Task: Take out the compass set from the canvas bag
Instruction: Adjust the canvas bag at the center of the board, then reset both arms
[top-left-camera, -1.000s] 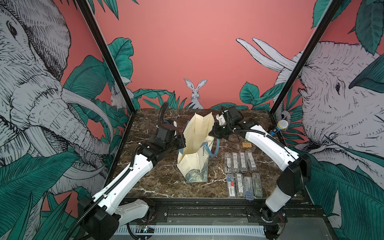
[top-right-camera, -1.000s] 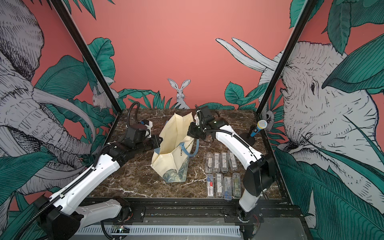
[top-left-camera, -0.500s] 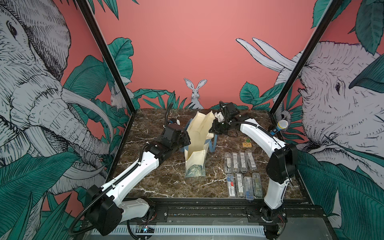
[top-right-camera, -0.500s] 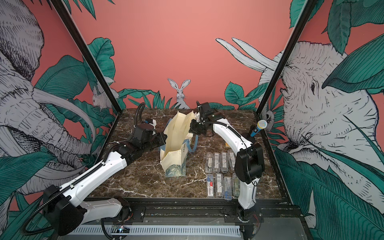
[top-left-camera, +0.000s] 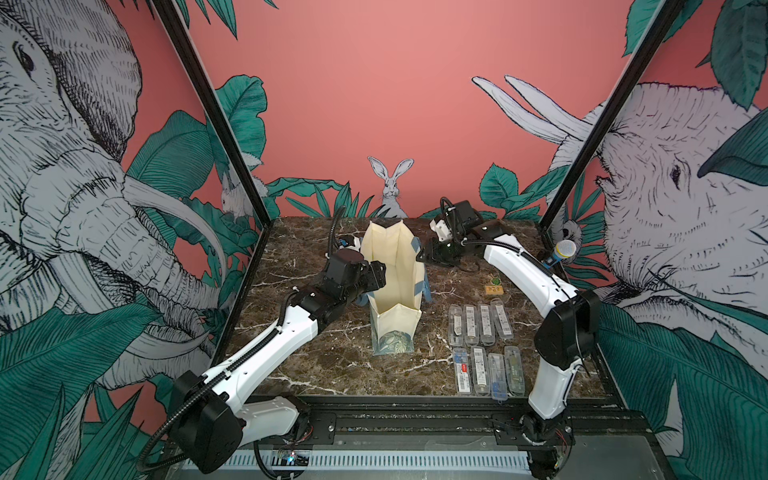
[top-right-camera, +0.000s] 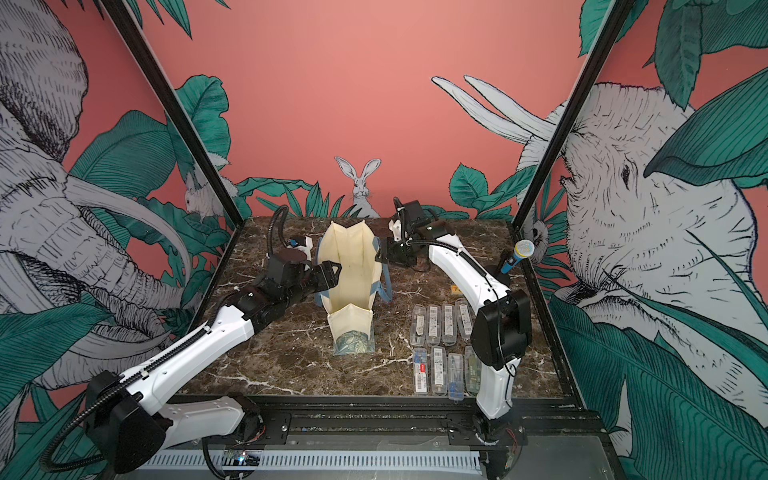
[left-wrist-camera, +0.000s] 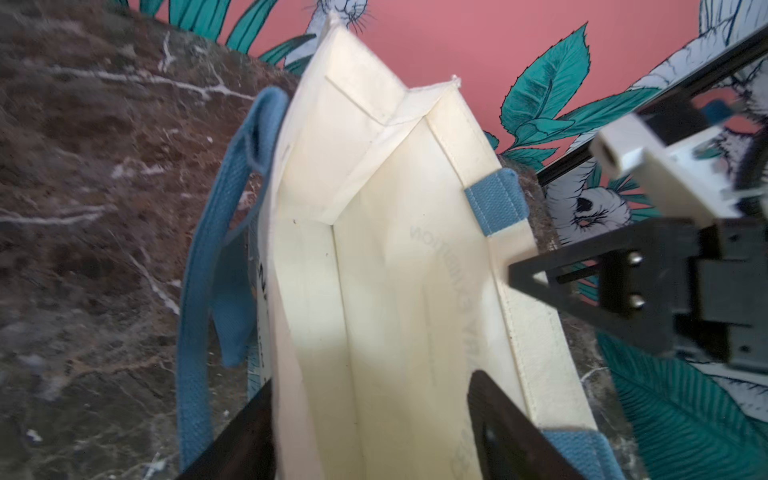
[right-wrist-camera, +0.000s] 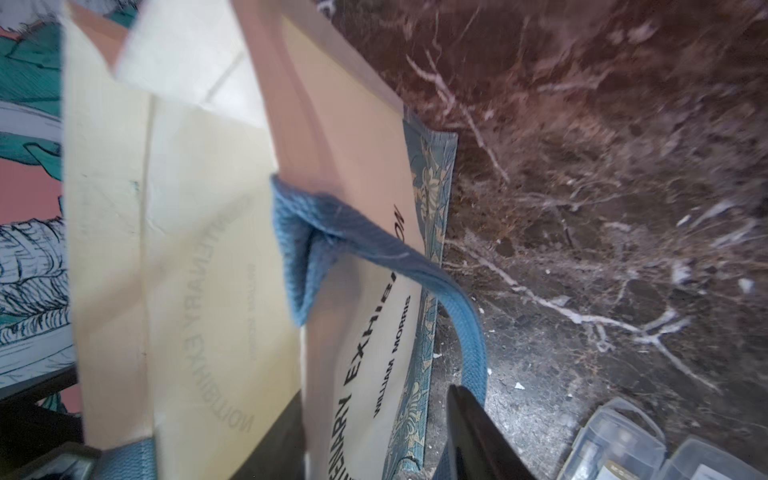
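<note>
Top views high, frontal; both wrist views close on canvas bag (left-wrist-camera: 374, 291)

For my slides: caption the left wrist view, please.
Looking into the upright canvas bag, its visible interior bare; left gripper open at its rim.

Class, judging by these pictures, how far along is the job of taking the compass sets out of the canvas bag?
Done: eight clear cases lie in two rows on the table beside the canvas bag. In hand: nothing held; the left end effector and right end effector sit open at the bag's rim. Left: possibly nothing, since the visible interior looks empty, though its bottom is partly hidden.
</note>
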